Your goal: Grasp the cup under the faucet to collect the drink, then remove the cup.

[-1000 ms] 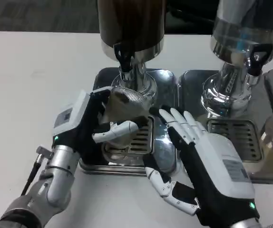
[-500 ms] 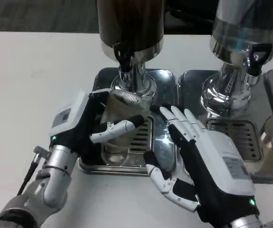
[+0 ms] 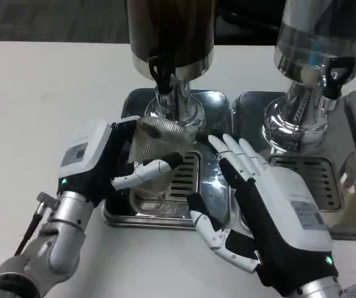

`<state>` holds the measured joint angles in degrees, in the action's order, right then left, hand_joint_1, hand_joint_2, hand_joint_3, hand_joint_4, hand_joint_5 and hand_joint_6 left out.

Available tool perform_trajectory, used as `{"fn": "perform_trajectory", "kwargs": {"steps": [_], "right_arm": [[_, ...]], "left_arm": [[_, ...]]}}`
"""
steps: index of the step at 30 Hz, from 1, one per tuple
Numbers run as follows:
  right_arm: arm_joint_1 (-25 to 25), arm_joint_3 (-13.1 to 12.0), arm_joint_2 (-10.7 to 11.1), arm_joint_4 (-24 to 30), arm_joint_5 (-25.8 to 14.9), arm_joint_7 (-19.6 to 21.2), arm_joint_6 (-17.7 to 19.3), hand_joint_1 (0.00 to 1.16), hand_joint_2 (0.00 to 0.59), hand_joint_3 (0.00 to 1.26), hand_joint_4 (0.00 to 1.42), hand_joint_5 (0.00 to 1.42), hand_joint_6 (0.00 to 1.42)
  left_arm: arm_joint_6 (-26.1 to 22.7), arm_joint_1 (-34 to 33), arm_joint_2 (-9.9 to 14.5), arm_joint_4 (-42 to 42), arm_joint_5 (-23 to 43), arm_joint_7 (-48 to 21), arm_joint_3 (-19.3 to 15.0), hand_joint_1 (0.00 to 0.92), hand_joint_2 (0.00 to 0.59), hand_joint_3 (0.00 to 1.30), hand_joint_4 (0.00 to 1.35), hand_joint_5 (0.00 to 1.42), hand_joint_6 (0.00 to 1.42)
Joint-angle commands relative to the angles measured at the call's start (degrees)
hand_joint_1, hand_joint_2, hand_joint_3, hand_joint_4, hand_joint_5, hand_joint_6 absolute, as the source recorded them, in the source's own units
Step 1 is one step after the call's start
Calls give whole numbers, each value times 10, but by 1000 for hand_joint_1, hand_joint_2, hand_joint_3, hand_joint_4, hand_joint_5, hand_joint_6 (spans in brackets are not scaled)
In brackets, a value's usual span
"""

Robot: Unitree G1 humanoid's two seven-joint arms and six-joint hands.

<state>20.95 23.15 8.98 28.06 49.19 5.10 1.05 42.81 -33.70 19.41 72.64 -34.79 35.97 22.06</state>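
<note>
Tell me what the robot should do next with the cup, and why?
Probably let go of the cup: the left robot hand is already opening to release it on the drip tray, just in front of the dark dispenser's tap. The right robot hand rests open beside it.

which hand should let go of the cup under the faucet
Left. The left hand is letting go of the cup on the drip tray below the faucet. The right hand rests open beside it, holding nothing.

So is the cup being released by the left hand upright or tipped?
Tipped slightly: the cup, being released by the left hand, leans its ridged rim toward the dark dispenser's faucet.
</note>
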Motion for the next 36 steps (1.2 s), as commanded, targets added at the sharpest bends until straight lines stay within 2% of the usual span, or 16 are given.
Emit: {"fn": "perform_trajectory", "kwargs": {"steps": [1,14,29,36], "right_arm": [[-10,-3,0,-6,-9,7,11,478,474,125,64,39,83],[-16,-3,2,-7,-16,7,14,477,474,125,64,47,94],[-14,-5,-1,-8,-19,10,14,469,482,125,64,50,95],[-15,-8,0,-9,-26,8,15,461,478,119,65,50,95]], "left_arm": [[13,14,11,-10,-13,19,11,102,82,574,563,497,259],[6,21,23,-9,-22,13,20,88,83,574,563,428,140],[-16,27,31,-22,-38,24,47,86,89,567,563,409,100],[-43,24,35,-25,-49,38,65,75,91,567,563,383,68]]}}
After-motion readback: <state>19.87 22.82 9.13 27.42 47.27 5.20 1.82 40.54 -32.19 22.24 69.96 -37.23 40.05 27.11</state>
